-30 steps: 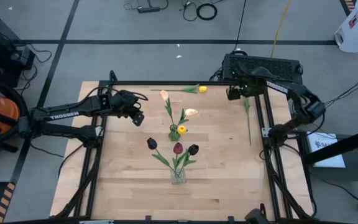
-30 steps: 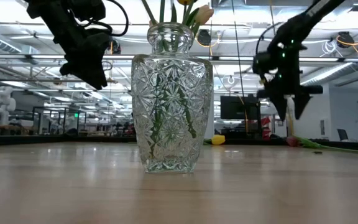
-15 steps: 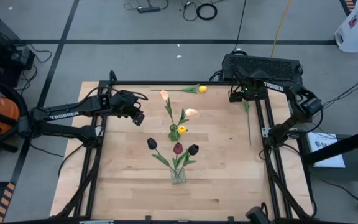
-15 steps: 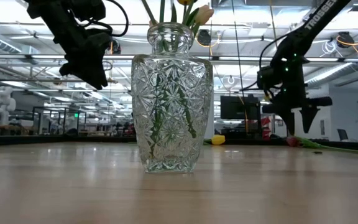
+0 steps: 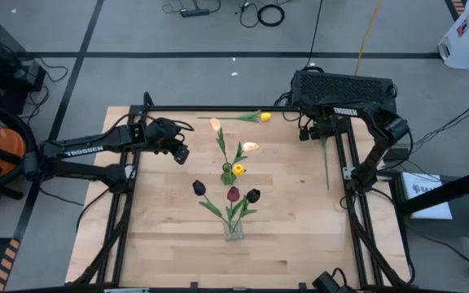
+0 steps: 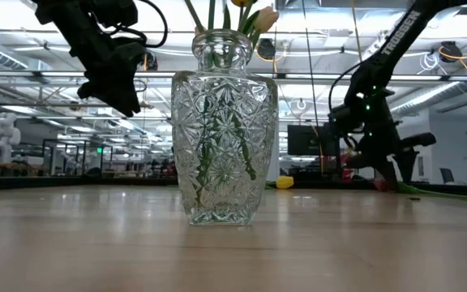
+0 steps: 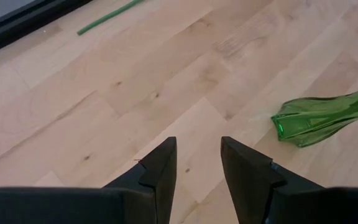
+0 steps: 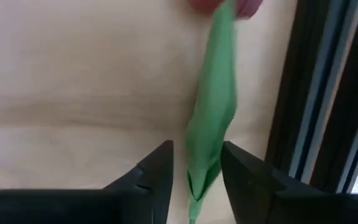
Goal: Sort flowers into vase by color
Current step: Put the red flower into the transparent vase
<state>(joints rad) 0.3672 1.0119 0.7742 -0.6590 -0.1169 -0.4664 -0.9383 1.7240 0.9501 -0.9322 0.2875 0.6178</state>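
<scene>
A maroon tulip (image 5: 326, 159) lies flat along the table's right edge, its head (image 8: 229, 6) toward the far side. My right gripper (image 8: 194, 168) is open and low over it, one finger on each side of its green leaf (image 8: 211, 118). A yellow tulip (image 5: 255, 117) lies at the far edge. A green vase (image 5: 229, 173) holds yellow and peach tulips. A clear glass vase (image 6: 224, 138) holds three dark tulips (image 5: 233, 194). My left gripper (image 5: 179, 152) hangs open above the table, left of the green vase (image 7: 328, 118). My right gripper comes at the lying tulip from above, slanting, with the leaf (image 8: 207, 155) running along between the open fingers. Whether a finger (image 8: 238, 165) touches the leaf's edge, I cannot tell. The tulip lies flat on the table.
A black frame rail (image 5: 344, 163) runs close beside the maroon tulip at the right edge, and shows in the right wrist view (image 8: 328, 93). Bare wood (image 5: 169, 220) lies near and left of the clear vase.
My right gripper has come down toward the table onto the maroon tulip at the right edge, and has tipped as it sank. The flowers and vases have kept their places.
</scene>
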